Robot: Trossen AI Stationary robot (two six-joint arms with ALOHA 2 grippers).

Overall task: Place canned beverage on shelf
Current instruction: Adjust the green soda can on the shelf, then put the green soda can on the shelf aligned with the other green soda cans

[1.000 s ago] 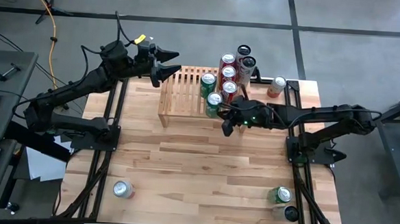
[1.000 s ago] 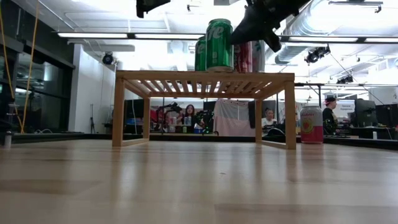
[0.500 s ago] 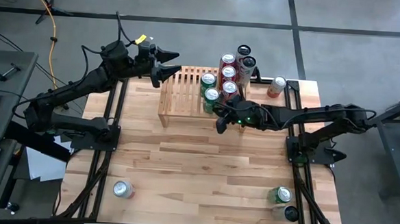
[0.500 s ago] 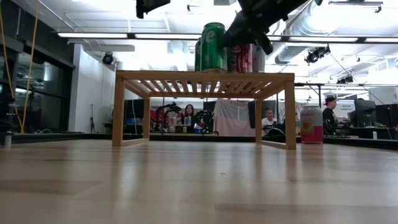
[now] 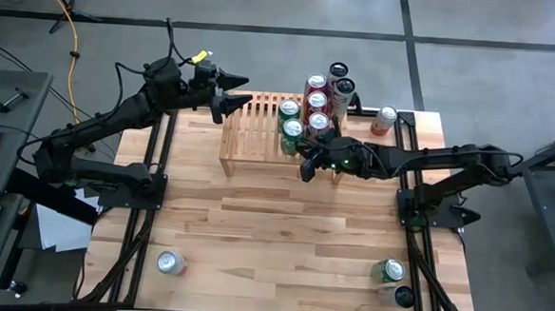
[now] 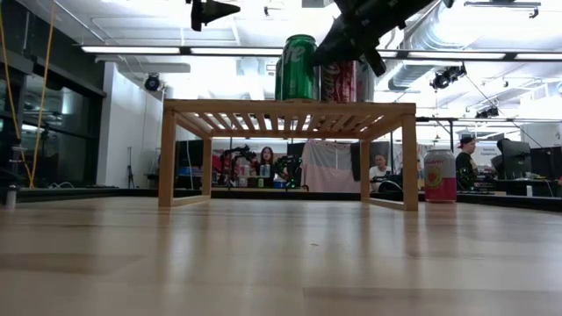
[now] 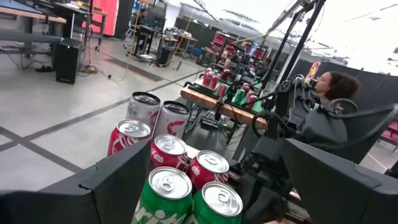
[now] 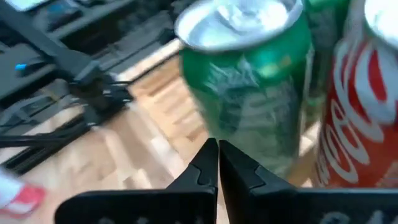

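Right pincer [image 5: 304, 168] closed and empty, just beside green can [image 5: 292, 131] on shelf [image 5: 250, 130], left pincer [image 5: 225, 96] agape

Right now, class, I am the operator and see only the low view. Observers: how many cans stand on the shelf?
Observer: Seven cans stand on the shelf: two green, three red, two pale.
Operator: Is the right gripper open?
Observer: No. The right gripper is shut, its tips by the front green can.
Operator: And the left one?
Observer: The left gripper is open, above the shelf's left back corner.
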